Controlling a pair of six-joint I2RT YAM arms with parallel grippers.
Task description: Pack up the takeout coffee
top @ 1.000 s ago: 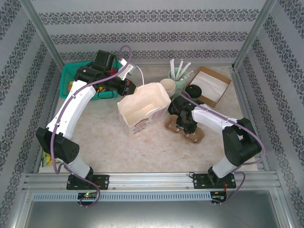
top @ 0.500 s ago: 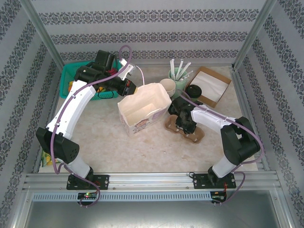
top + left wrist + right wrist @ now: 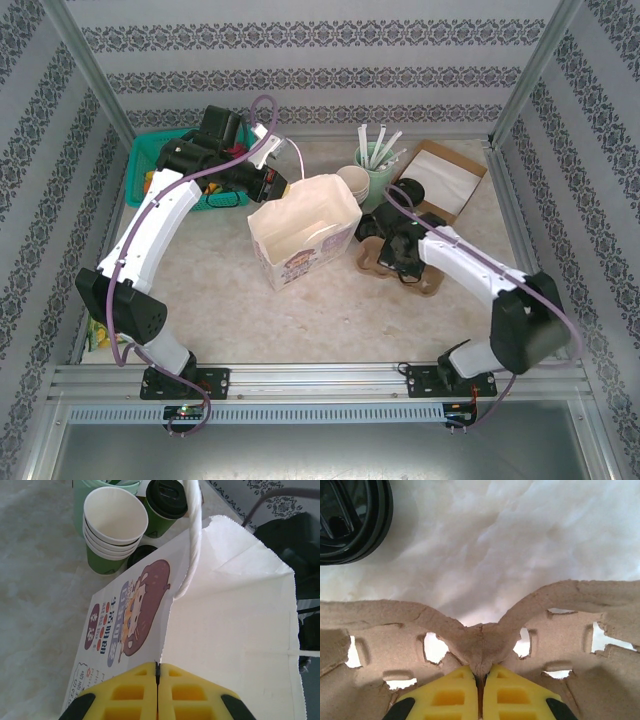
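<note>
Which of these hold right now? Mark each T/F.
1. The right gripper is shut on the cardboard cup carrier. True.
2. The takeout coffee sits inside the paper bag. False: it stands outside the bag, beside the stack of cream cups.
3. The left gripper is shut on the paper bag's edge. True.
4. The coffee's lid is off. False: the black lid is on the cup.

bag (image 3: 305, 235) centre; carrier (image 3: 430, 283) right of it; coffee (image 3: 408, 190) behind carrier; basket (image 3: 140, 160) far left
</note>
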